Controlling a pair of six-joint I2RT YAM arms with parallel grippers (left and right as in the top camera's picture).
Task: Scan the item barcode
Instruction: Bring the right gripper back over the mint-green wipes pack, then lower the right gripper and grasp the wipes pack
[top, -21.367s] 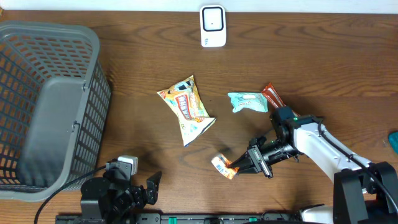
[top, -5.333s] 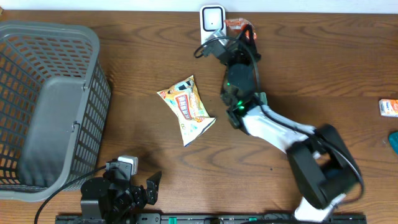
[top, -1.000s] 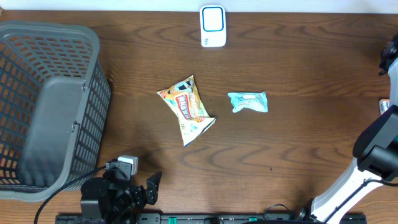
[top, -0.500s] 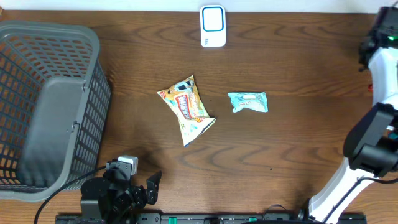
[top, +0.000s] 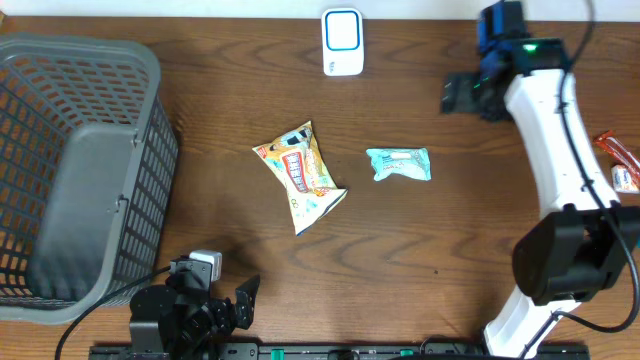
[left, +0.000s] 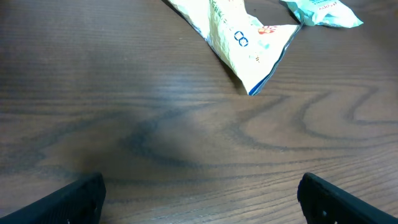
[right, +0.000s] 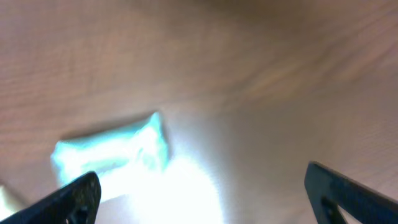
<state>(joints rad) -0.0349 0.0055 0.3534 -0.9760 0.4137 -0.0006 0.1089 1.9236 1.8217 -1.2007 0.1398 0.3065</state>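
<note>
The white barcode scanner (top: 341, 42) stands at the table's back edge. A yellow snack bag (top: 300, 175) (left: 242, 31) lies mid-table, with a teal packet (top: 399, 163) (left: 323, 9) (right: 112, 152) to its right. My right gripper (top: 457, 95) (right: 205, 205) hangs open and empty above the table, right of the scanner and behind the teal packet. That wrist view is blurred. My left gripper (top: 240, 300) (left: 202, 211) rests open and empty over bare wood near the front edge, short of the yellow bag.
A grey mesh basket (top: 80, 170) fills the left side. An orange-red wrapper (top: 612, 150) and a small packet (top: 626, 178) lie at the far right edge. My right arm (top: 555, 150) stretches from the front right corner toward the back.
My right arm has swung from the far right edge leftward to the back of the table near the scanner. The orange-red wrapper now shows at the right edge. The left arm has not moved.
</note>
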